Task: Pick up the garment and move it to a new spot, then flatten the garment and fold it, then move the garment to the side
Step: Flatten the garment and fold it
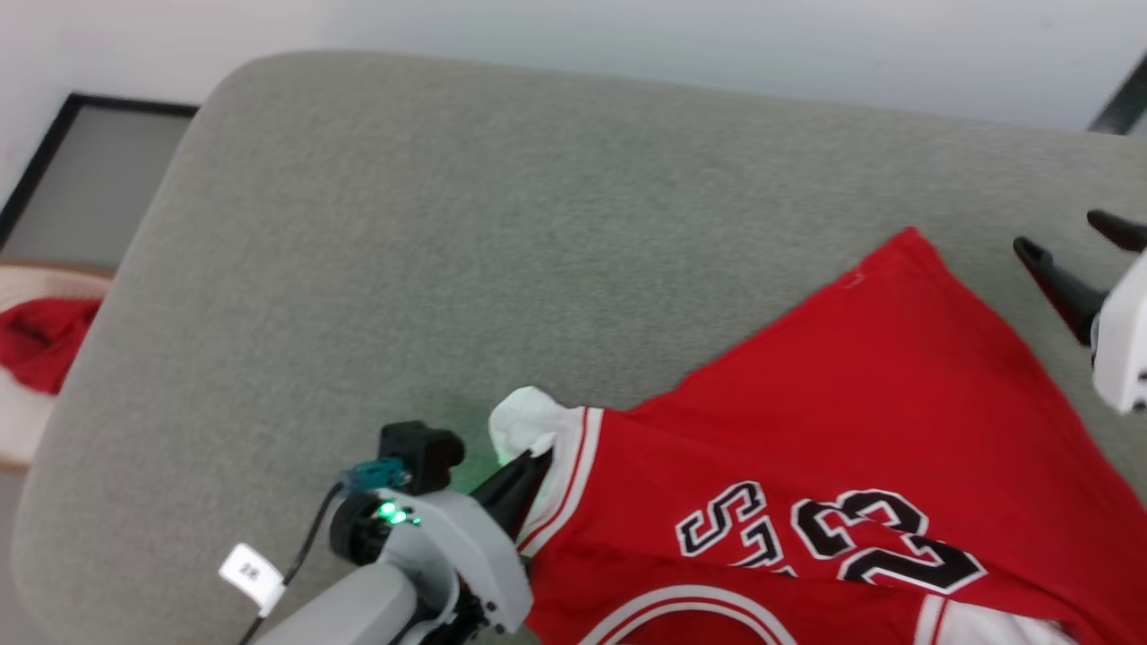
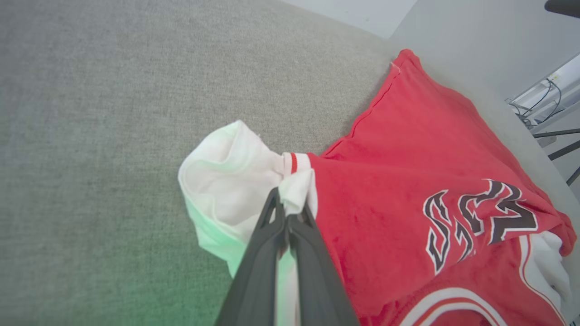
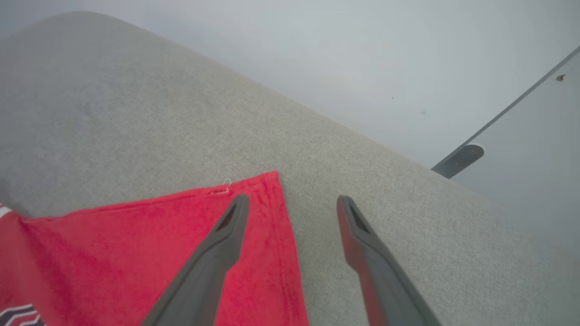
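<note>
Pinching left gripper [image 1: 536, 461]: lowest and nearest in the head view, its two dark fingers are pressed together on a fold of white cloth at the sleeve's [image 1: 524, 421] striped trim; a green light glows on the wrist behind it.
Sleeve from the left wrist: bunched into a loose white pouch on the cushion, tinted green on its near side, with the fingertips [image 2: 275, 199] clamped where white meets red.
Garment [image 1: 851, 403]: lying on the grey cushion [image 1: 448, 224], right of the middle, front up and wrinkled; the black "23" [image 1: 887, 533] sits toward the near edge, and one red corner points to the far side.
Right gripper [image 1: 1057, 228]: at the right edge, just beside the garment's far corner, jaws spread wide with nothing between them. In its own wrist view one finger overlaps the red corner and the other overlaps bare cushion; whether either touches cannot be told.
Far left: a plain red cloth bundle [image 1: 36, 340] lies in a pale round holder [image 1: 18, 430] off the cushion's edge.
</note>
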### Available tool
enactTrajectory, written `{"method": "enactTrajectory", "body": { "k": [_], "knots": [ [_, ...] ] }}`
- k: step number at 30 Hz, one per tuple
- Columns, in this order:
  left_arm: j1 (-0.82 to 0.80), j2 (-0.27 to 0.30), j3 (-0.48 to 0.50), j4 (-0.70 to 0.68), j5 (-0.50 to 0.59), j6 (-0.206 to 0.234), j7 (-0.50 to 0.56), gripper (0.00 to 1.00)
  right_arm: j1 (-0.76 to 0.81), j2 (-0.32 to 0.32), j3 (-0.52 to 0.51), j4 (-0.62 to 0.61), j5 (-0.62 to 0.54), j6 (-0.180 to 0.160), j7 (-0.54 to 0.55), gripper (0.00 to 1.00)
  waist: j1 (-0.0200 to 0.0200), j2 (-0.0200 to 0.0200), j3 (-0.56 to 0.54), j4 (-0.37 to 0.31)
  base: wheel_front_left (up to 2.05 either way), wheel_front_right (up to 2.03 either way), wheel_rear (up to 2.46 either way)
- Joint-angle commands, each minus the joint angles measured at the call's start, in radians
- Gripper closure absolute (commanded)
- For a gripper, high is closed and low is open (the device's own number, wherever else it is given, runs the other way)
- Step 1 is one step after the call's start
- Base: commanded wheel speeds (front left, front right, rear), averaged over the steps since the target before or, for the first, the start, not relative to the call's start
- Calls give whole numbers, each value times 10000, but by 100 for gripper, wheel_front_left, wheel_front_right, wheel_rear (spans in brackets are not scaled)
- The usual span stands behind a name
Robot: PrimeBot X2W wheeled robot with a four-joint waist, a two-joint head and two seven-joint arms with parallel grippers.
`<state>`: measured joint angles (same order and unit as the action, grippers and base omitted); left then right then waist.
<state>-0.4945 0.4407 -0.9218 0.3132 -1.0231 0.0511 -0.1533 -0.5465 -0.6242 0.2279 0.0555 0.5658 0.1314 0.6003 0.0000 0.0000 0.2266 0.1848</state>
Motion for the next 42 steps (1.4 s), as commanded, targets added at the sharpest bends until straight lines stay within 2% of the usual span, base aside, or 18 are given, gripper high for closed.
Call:
{"method": "enactTrajectory", "body": {
  "k": [1, 8, 15, 28, 29, 30, 36, 42],
  "knots": [
    [-183, -158, -51, 97, 83, -96, -53, 100, -453, -75, 308, 394, 207, -12, 222, 0, 0, 0, 367, 476, 0, 0, 0],
    [-726, -817, -201, 608, 243, -448, -233, 100, -2406, -461, 1618, 2183, 714, -14, 1695, 0, 0, 0, 981, 1062, 0, 0, 0],
    [-1184, -1370, -314, 1108, 364, -789, -412, 100, -3715, -697, 2494, 3389, 1022, -14, 3154, 0, 0, 0, 1539, 1526, 0, 0, 0],
    [-1507, -1817, -311, 1904, 362, -1137, -623, 100, -4505, -458, 3355, 5018, 1446, -12, 4822, 0, 0, 0, 2025, 1888, 0, 0, 0],
    [-1511, -1831, -310, 1946, 357, -1150, -632, 100, -4522, -438, 3354, 5202, 1386, -14, 5025, 22, 0, 0, 2037, 1898, 0, 0, 0],
    [-1522, -1848, -310, 1997, 356, -1162, -653, 100, -4515, -433, 3356, 5370, 1299, -14, 5220, 100, 0, 0, 2050, 1904, 0, 0, 0],
    [-1590, -1915, -293, 2233, 304, -1242, -697, 100, -4723, -366, 3184, 5857, 977, -14, 6017, 100, 0, 0, 2077, 1895, 0, 0, 0],
    [-1582, -1855, -273, 2403, 269, -1269, -715, 100, -4881, -105, 2741, 5923, 713, -14, 5921, 100, 0, 0, 1921, 1714, 0, 0, 0]
  ]
}}
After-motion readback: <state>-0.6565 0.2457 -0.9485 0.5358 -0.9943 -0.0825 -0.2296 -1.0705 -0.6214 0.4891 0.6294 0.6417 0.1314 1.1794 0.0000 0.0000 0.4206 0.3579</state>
